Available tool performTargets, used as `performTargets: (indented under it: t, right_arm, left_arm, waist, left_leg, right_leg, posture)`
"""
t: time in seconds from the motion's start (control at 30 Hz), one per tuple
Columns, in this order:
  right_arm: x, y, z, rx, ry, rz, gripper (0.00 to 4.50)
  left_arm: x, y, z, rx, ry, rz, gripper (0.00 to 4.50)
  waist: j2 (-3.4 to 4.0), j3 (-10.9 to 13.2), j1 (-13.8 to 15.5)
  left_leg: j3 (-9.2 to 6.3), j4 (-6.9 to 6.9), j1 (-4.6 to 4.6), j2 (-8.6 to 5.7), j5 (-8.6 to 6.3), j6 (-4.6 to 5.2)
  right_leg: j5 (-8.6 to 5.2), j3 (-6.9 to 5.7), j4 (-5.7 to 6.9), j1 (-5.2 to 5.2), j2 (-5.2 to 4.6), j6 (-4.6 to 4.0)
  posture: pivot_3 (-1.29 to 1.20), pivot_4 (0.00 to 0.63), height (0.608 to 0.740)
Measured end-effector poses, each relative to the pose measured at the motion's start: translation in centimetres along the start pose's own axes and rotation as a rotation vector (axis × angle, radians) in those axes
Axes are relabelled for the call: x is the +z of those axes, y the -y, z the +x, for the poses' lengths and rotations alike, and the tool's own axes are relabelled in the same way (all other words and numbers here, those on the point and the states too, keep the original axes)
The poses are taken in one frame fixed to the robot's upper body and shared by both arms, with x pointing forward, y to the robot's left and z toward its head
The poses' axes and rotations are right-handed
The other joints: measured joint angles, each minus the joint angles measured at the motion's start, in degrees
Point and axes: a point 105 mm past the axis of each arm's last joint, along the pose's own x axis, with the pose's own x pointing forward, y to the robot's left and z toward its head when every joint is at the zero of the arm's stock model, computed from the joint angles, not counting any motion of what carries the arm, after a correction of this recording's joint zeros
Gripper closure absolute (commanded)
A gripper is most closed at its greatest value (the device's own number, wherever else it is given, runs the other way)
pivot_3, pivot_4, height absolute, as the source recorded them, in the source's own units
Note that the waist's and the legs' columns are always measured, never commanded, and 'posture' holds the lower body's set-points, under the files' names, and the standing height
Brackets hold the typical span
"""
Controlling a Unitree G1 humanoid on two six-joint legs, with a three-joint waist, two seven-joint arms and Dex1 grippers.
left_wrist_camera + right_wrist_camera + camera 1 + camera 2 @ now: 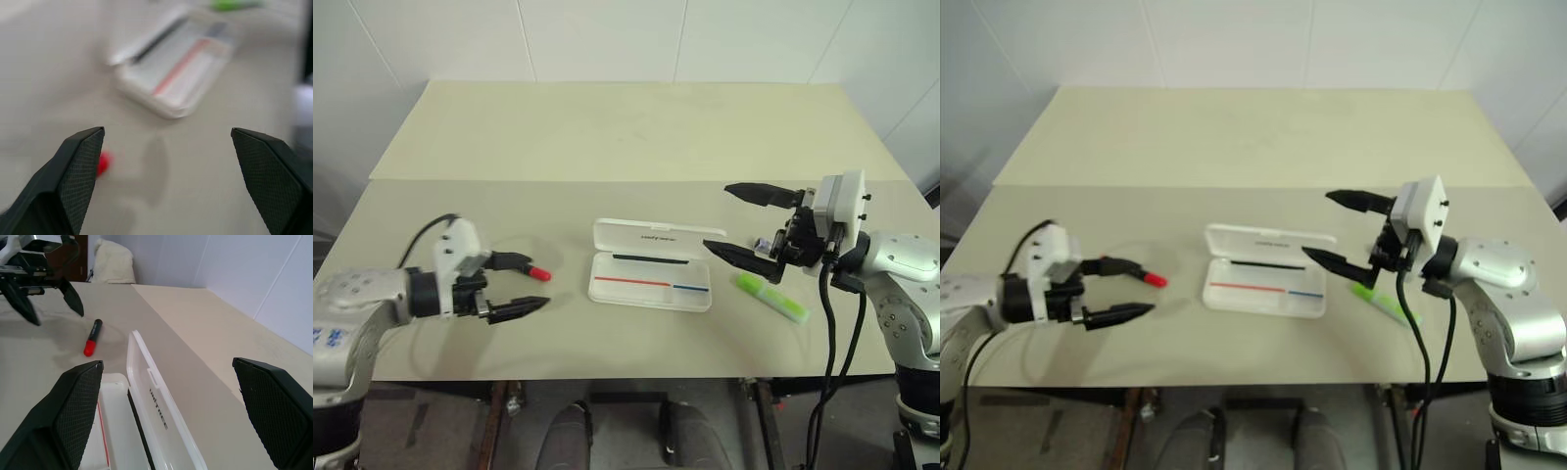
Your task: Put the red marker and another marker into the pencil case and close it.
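Observation:
The white pencil case [651, 282] lies open at the table's middle, its lid [646, 238] tilted up at the back and its tray holding no marker. The red marker [537, 272] lies on the table left of the case, red cap toward the case; its dark barrel is partly hidden behind a finger. My left gripper [538, 282] hovers open around that spot, holding nothing. The right wrist view shows the whole red marker [91, 338] lying apart from the left gripper [44, 284]. The lime-green marker [771, 297] lies right of the case. My right gripper [716, 216] hangs open above the case's right end.
The beige table [607, 127] stretches far back to a white wall, with a seam across its middle. Its front edge [607, 375] runs just below the grippers. Black cables [827, 333] hang from the right arm.

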Motion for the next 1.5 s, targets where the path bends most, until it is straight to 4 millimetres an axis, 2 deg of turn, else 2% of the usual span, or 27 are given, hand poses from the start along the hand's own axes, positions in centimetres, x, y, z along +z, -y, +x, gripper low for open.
performTargets:
  t: [0.13,0.27,0.4,0.53,0.73,0.77,1.0,1.13,1.23,1.5]
  right_arm:
    - [-0.5,-0.1,0.4,0.03,-0.004,0.023,0.0]
    - [-0.4,-0.2,0.8,0.045,0.011,0.028,0.0]
    - [-0.5,-0.3,1.0,0.049,0.021,0.033,0.0]
    - [-0.5,-0.4,1.2,0.041,0.028,0.04,0.0]
    - [-1.0,-0.7,1.0,-0.002,0.028,0.063,0.0]
    - [-0.9,-0.7,1.0,-0.008,0.027,0.06,0.0]
    - [-0.6,-0.9,0.6,-0.059,0.021,0.052,0.0]
    - [-0.2,-1.1,0.2,-0.092,0.02,0.041,0.0]
    - [-0.3,-1.5,0.0,-0.107,0.008,0.052,0.0]
    - [-0.2,-1.5,-0.7,-0.16,-0.009,0.05,0.0]
  left_arm:
    - [-1.6,0.3,-0.6,0.146,0.0,-0.024,0.05]
    - [-2.3,0.7,-1.3,0.14,-0.03,0.044,0.05]
    - [-2.1,-1.6,-2.6,0.096,-0.062,0.135,0.05]
    - [-0.8,-3.7,-3.4,0.016,-0.058,0.214,0.05]
    - [1.5,-6.1,-2.2,-0.233,-0.08,0.323,0.05]
    - [1.5,-6.5,-1.8,-0.263,-0.093,0.324,0.05]
    - [1.0,-8.4,1.4,-0.363,-0.195,0.343,0.05]
    - [0.9,-8.8,2.5,-0.406,-0.267,0.374,0.05]
    - [0.0,-8.6,3.2,-0.449,-0.321,0.382,0.05]
    - [-1.8,-7.8,3.9,-0.537,-0.415,0.376,0.05]
  waist:
    - [-0.05,0.0,0.0]
    - [-0.05,0.0,-0.1]
    - [-0.04,0.0,-0.1]
    - [-0.05,0.0,-0.3]
    - [-0.11,0.0,0.5]
    - [-0.11,0.0,0.7]
    - [-0.19,0.0,1.1]
    - [-0.22,0.0,1.4]
    - [-0.23,0.0,1.4]
    - [-0.24,0.0,1.4]
  left_leg:
    - [0.07,0.0,0.02,0.01,-0.07,0.0]
    - [0.16,0.0,0.03,0.16,-0.1,-0.04]
    - [0.38,-0.05,0.01,0.48,-0.27,-0.33]
    - [0.71,-0.22,-0.03,0.6,-0.28,-0.35]
    - [1.33,-0.48,-0.09,0.65,-0.21,-0.1]
    - [1.45,-0.47,-0.1,0.65,-0.25,-0.09]
    - [2.03,-0.08,-0.19,0.86,-0.43,-0.01]
    - [2.07,0.12,-0.2,0.86,-0.46,-0.03]
    - [2.07,0.13,-0.21,0.86,-0.47,-0.03]
    - [2.08,0.13,-0.22,0.87,-0.47,-0.01]
  right_leg:
    - [0.02,0.06,0.01,-0.01,0.01,0.01]
    - [0.06,0.06,-0.02,-0.08,0.09,-0.12]
    - [0.25,0.04,-0.44,-0.09,0.25,-0.37]
    - [0.46,0.05,-0.9,-0.05,0.24,-0.45]
    - [0.65,-0.18,-0.7,-0.51,0.14,-0.1]
    - [0.97,-0.24,-0.52,-0.67,0.11,0.51]
    - [0.91,-0.42,0.02,-1.18,0.11,0.7]
    - [0.95,-0.38,0.01,-1.14,0.06,0.69]
    - [0.98,-0.38,-0.01,-1.13,0.05,0.66]
    - [0.98,-0.36,0.02,-1.16,0.06,0.65]
  posture:
    - [0.0,0.15,0.74]
    - [0.0,0.15,0.74]
    - [0.0,0.15,0.74]
    - [0.0,0.15,0.74]
    - [0.0,0.15,0.74]
    - [0.0,0.15,0.74]
    - [0.0,0.15,0.74]
    - [0.0,0.15,0.74]
    - [0.0,0.15,0.74]
    - [0.0,0.15,0.74]
